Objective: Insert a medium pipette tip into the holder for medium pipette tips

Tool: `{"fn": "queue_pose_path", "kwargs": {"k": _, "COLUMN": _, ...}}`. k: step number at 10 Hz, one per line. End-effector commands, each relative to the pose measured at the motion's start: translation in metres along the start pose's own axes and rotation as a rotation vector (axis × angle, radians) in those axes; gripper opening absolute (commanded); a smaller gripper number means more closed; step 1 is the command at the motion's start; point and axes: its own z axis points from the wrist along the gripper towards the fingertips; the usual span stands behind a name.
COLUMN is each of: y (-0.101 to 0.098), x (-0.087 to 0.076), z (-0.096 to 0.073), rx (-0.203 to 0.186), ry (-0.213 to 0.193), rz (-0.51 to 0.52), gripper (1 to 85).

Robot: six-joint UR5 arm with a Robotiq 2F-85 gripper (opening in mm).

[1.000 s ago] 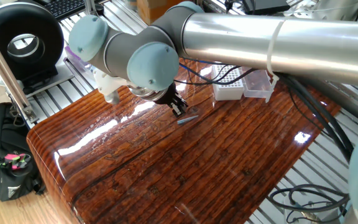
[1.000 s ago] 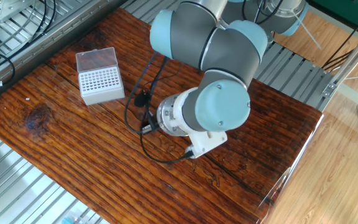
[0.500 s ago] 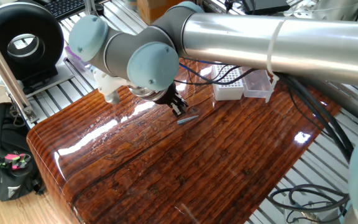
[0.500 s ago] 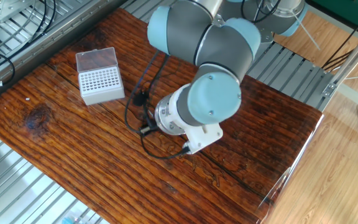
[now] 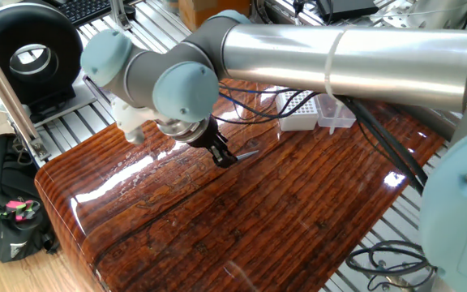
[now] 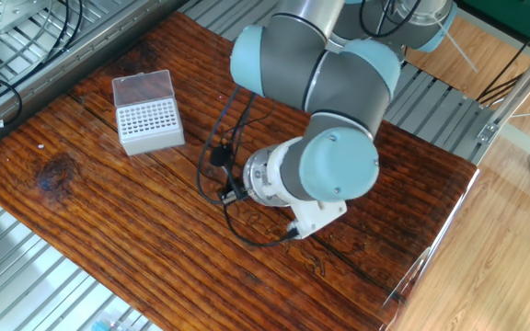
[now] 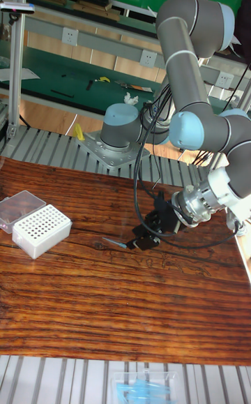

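The medium pipette tip (image 5: 247,153) is a thin bluish sliver lying low on the wooden table (image 5: 298,211); in the tall fixed view the tip (image 7: 115,242) points left. My gripper (image 5: 225,156) is down at the tip's right end, and its black fingers (image 7: 141,240) stand around or against that end. I cannot make out whether they are closed on it. In the other fixed view the wrist hides the tip and most of the gripper (image 6: 232,192). The holder for medium pipette tips (image 7: 40,229) is a white box with a grid of holes and a clear lid (image 7: 21,207). It stands well to the left, also visible as the holder (image 6: 150,124) and the holder (image 5: 298,109).
Black cables (image 6: 214,156) trail from the wrist over the table. A black round device (image 5: 31,53) and a black bag (image 5: 6,211) sit off the table's left side. A light-blue pack (image 7: 143,383) lies on the rails at the front. The arm's base (image 7: 120,135) stands behind the table.
My gripper has dropped and shifted a little towards the tip, so its fingers now reach the tip's end. The holder has not moved.
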Motion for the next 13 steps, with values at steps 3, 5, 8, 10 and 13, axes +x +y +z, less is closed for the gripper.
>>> {"fn": "queue_pose_path", "kwargs": {"k": 3, "y": -0.005, "x": 0.014, "z": -0.001, "rx": 0.024, "ry": 0.080, "rz": 0.008, "gripper": 44.3}}
{"fn": "queue_pose_path", "kwargs": {"k": 5, "y": -0.021, "x": 0.053, "z": -0.008, "rx": 0.081, "ry": 0.233, "rz": -0.036, "gripper": 40.3}}
{"fn": "queue_pose_path", "kwargs": {"k": 8, "y": -0.027, "x": 0.054, "z": -0.009, "rx": 0.090, "ry": 0.247, "rz": -0.173, "gripper": 49.3}}
{"fn": "queue_pose_path", "kwargs": {"k": 10, "y": -0.007, "x": 0.032, "z": -0.003, "rx": 0.014, "ry": 0.154, "rz": -0.232, "gripper": 59.0}}
{"fn": "queue_pose_path", "kwargs": {"k": 13, "y": 0.000, "x": 0.027, "z": -0.015, "rx": -0.010, "ry": 0.259, "rz": -0.159, "gripper": 51.3}}
